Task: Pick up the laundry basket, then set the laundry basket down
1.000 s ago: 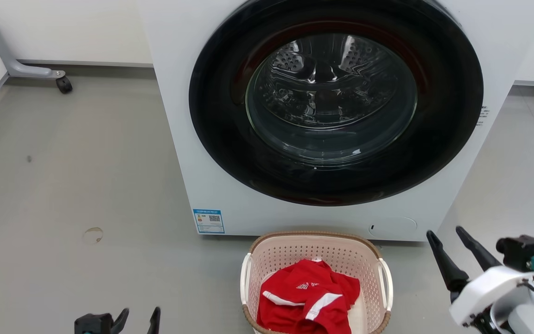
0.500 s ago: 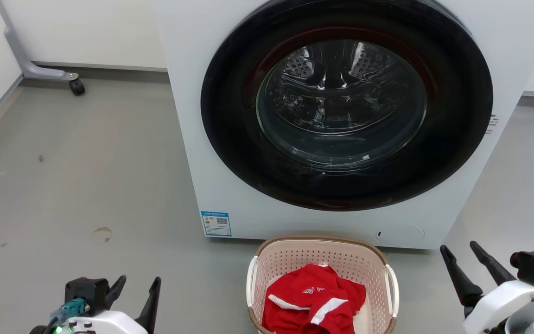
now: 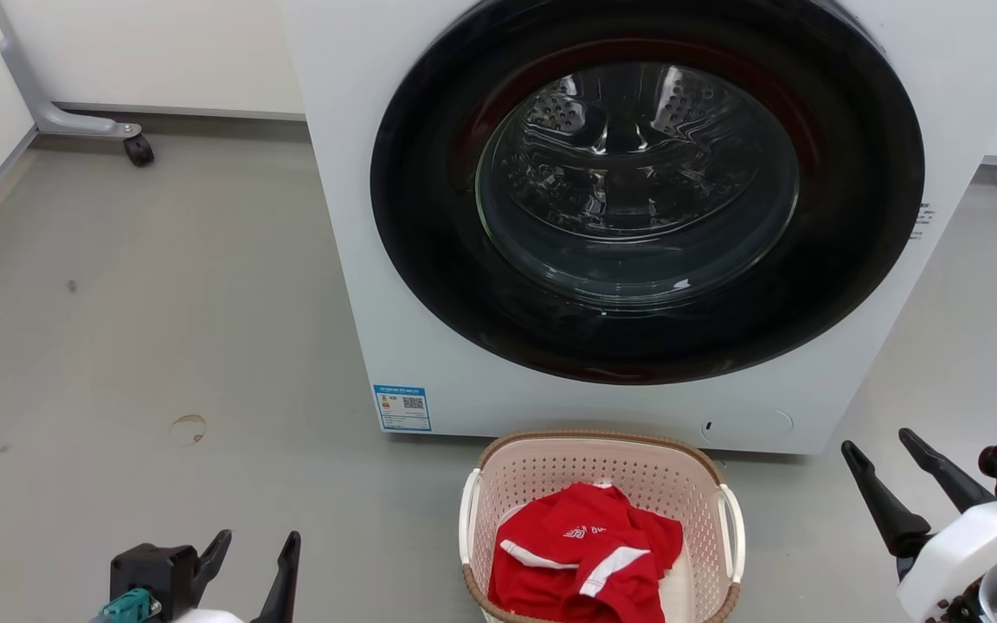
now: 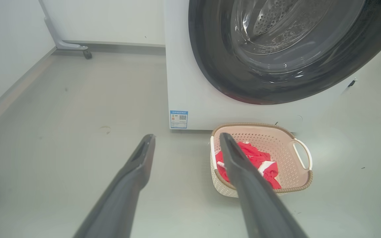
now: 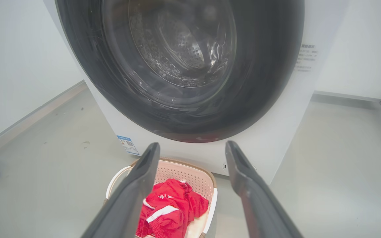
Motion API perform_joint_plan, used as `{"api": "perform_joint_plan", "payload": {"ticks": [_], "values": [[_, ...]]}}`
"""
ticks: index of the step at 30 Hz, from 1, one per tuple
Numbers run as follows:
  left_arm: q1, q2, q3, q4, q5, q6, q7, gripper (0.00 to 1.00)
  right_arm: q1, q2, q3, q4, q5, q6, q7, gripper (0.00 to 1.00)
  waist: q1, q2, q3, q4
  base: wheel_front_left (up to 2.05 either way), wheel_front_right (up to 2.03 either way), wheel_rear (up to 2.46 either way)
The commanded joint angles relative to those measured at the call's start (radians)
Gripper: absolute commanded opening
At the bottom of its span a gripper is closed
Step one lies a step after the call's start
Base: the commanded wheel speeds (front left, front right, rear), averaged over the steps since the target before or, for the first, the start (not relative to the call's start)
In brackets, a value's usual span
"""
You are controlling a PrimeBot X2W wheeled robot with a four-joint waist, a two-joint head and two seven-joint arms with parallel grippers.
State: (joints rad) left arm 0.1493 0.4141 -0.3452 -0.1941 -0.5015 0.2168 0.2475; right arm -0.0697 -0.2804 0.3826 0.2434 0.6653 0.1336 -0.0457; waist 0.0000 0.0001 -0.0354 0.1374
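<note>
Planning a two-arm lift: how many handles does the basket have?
2: a left handle and a right handle, on the basket's two sides. No others show on its rim.

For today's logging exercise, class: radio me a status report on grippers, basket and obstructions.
Left gripper open, empty. Right gripper open, empty. Laundry basket on floor between them, red garment inside. Washer close behind it.

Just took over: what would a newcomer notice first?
The white washer with its big dark round door looms at the head view's upper middle. On the floor before it sits the laundry basket holding a red garment, left gripper and right gripper, both open, flanking it.
</note>
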Motion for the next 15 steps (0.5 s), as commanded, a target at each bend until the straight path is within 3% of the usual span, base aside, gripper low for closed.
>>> {"api": "perform_joint_plan", "payload": {"ticks": [1, 15], "values": [[-0.035, 0.021, 0.046, -0.037, 0.008, 0.009, -0.002, 1.00, -0.003, -0.027, -0.002, -0.035, -0.009, -0.003, 0.006, 1.00, 0.0000, -0.0001, 0.001, -0.001, 0.00, 0.00, 0.00], [-0.037, 0.016, 0.040, -0.041, 0.006, 0.021, -0.005, 1.00, 0.072, 0.036, -0.096, -0.142, -0.077, -0.003, 0.076, 1.00, 0.0000, -0.0001, -0.010, -0.004, 0.00, 0.00, 0.00]]}}
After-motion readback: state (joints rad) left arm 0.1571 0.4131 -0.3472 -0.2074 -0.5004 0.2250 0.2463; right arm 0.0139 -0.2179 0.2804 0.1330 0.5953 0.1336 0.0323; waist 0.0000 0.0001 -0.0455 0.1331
